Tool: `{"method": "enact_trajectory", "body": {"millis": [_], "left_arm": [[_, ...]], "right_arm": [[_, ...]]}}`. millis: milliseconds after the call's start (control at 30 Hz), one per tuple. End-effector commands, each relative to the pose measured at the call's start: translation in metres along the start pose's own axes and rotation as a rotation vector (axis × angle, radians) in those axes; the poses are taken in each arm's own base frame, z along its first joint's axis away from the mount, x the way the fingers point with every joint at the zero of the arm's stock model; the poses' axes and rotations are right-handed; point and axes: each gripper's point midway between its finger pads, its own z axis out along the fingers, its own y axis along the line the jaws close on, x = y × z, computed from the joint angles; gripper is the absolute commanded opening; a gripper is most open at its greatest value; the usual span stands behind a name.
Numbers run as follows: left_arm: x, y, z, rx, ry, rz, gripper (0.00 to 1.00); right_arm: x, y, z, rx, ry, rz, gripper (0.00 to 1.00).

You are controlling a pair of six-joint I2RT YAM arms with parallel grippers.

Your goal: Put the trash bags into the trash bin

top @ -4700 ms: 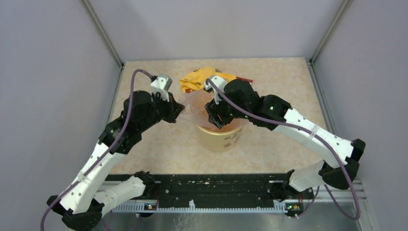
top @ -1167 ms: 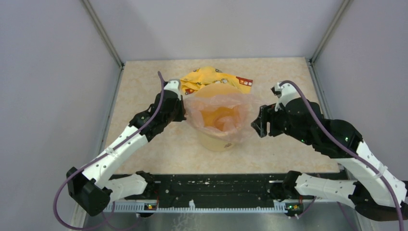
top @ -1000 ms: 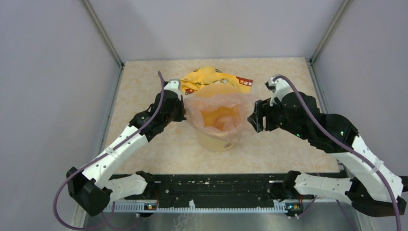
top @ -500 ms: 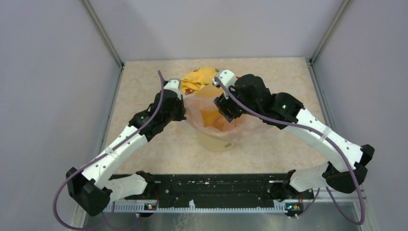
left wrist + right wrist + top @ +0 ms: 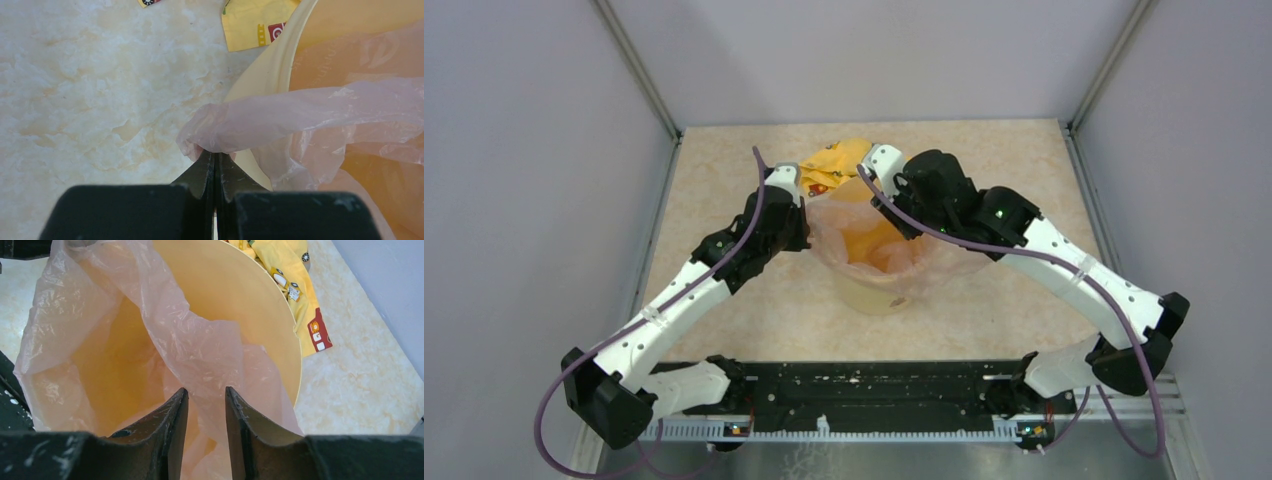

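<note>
Above the bin point(image 5: 282, 330), right tool point(image 5: 205, 392), perhaps touching the pink bag point(image 5: 192, 342).

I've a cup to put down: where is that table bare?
Bare: far left corner beside the crumpled yellow wrapper, far right corner, and the strip before the round pale yellow bin. Crowded: the middle, around the bin and thin pink plastic bag.

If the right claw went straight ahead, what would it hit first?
Most likely the pink plastic bag draped ahead of the right gripper, with the yellow bin behind it; depth is unclear.
</note>
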Motion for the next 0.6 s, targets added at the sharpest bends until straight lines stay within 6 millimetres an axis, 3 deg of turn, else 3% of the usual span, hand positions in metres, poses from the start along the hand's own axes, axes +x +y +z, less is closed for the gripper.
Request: {"method": "enact_trajectory", "body": {"millis": [0, 233, 400, 567], "left_arm": [[-0.025, -0.007, -0.008, 0.028, -0.069, -0.003, 0.00], [-0.027, -0.008, -0.007, 0.034, -0.076, -0.001, 0.00], [-0.030, -0.008, -0.005, 0.029, -0.092, -0.005, 0.00], [-0.033, -0.009, 0.002, 0.022, -0.111, -0.015, 0.00]], "right_arm": [[-0.011, -0.003, 0.004, -0.004, -0.040, -0.010, 0.31], [-0.018, -0.019, 0.011, 0.037, -0.065, 0.021, 0.00], [-0.040, -0.049, 0.020, 0.101, -0.134, 0.084, 0.00], [-0.055, -0.066, 0.045, 0.123, -0.160, 0.106, 0.00]]}}
